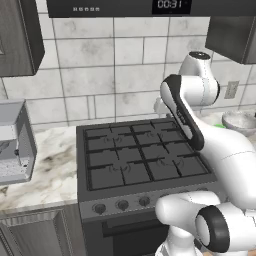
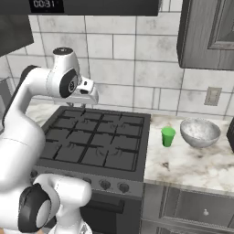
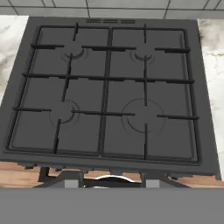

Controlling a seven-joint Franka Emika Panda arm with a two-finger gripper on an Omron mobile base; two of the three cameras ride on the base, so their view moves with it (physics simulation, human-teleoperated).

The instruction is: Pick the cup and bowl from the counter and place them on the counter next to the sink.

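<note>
Cup (image 2: pixel 168 136) upright on the table (image 2: pixel 192 167), right of centre in the right base view, just right of the stove (image 2: pixel 91 141) edge. Bowl (image 2: pixel 200 132) just beside it to the right, apart from it, also on the table; in the left base view at the right edge (image 1: pixel 240 121), partly behind the arm, with a sliver of green beside it. Outlet (image 2: pixel 212 96) on the tiled wall above the bowl, dark cabinet (image 2: pixel 208 32) in the upper right. Stove black, four burners under grates, knobs (image 2: pixel 105 184) along its front; seen from above in the hand view (image 3: pixel 109 87), marble showing at both upper corners. Tool (image 2: pixel 82 105) hanging over the stove's rear left, at upper left centre of the right base view, well apart from cup and bowl; nothing between its fingers there, though how wide the fingers stand cannot be told from these pictures. More table (image 1: pixel 50 165) left of the stove in the left base view, a grey appliance (image 1: pixel 15 142) at the left edge. Hood with a lit clock (image 1: pixel 170 5) along the top.
</note>
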